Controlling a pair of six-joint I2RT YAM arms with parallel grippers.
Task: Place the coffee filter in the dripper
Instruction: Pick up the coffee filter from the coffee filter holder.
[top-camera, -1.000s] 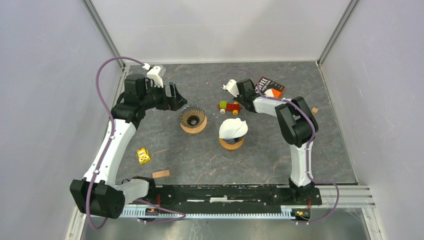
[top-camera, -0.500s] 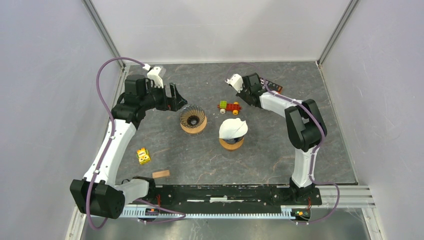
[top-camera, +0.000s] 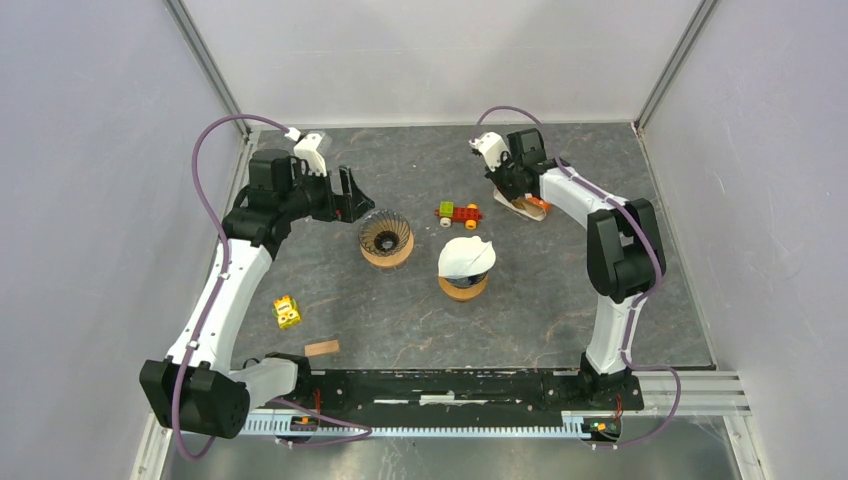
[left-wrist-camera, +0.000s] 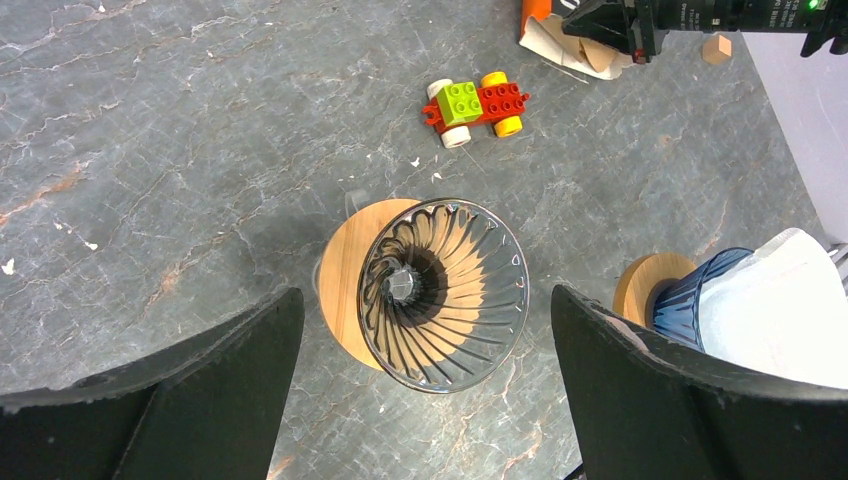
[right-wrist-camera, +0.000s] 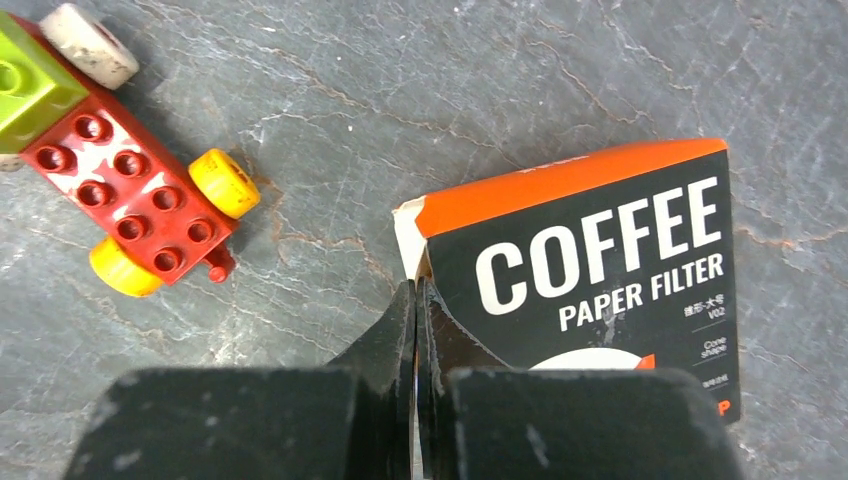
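Slate table (top-camera: 400, 300), right arm (top-camera: 575, 195) outstretched — pincer (right-wrist-camera: 414, 300) closed

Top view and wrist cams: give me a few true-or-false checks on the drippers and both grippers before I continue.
1. The glass dripper has no filter in it. True.
2. The left gripper is shut on the glass dripper. False: its jaws stand wide open on either side of the dripper, clear of it.
3. The blue dripper holds a white filter. True.
4. The right gripper hangs open over the blue dripper. False: it is shut, at the corner of the coffee filter box.
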